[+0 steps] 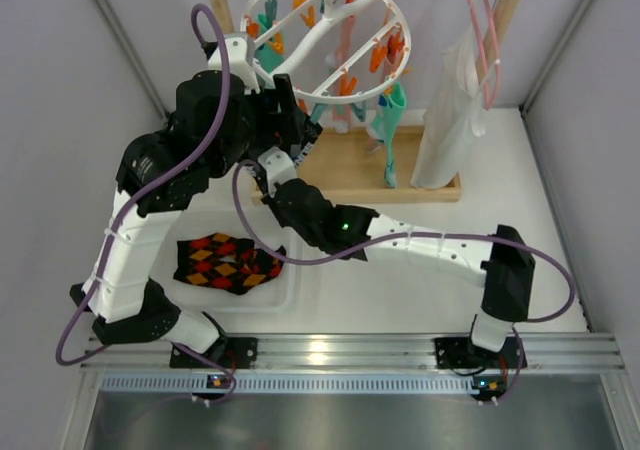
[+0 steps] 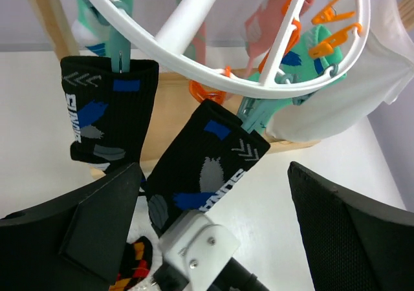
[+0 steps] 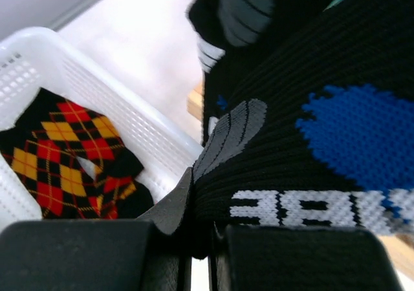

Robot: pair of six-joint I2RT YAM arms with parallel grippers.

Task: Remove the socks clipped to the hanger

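The black sock (image 2: 207, 168) hangs tilted from a teal peg (image 2: 249, 118) under the hanger (image 2: 194, 61), its lower edge clamped in your right end effector (image 3: 200, 236). Your left end effector (image 2: 213, 200) stands wide open, facing it. A white basket (image 3: 97, 90) sits near on the desk (image 1: 400, 290).

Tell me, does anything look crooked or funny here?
Yes. The round hanger hangs tilted, not level. One black sock slants sideways from its peg, seemingly because the right gripper has its jaws shut on the lower end, while the other black sock hangs straight.
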